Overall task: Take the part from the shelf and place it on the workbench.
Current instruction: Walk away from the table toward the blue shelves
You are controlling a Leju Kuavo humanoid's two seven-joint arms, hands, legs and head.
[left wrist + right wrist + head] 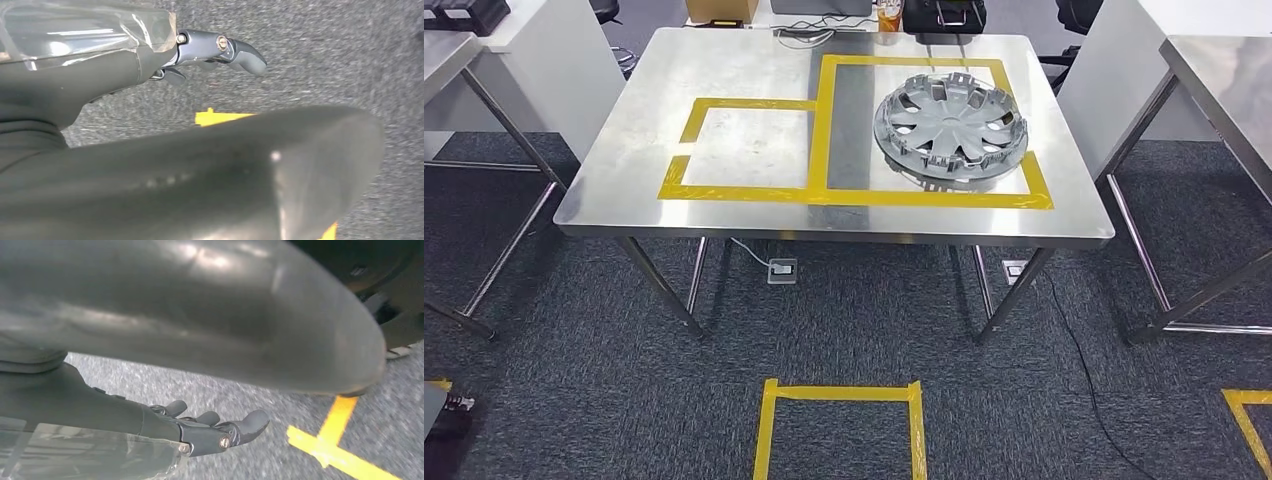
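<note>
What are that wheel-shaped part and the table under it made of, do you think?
The wheel cover looks like moulded plastic with a matt silver-grey finish: thin spokes and small clips around its rim suggest that, though painted metal can't be excluded. The workbench appears to be brushed stainless steel, showing soft reflections and fine scuffs.

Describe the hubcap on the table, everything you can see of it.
The hubcap is a round grey disc, plastic by its look, with curved spokes, dark gaps between them and small clips along its rim. It lies nearly flat on the steel table, inside the larger yellow tape rectangle, toward its right side. Only the table touches it.
</note>
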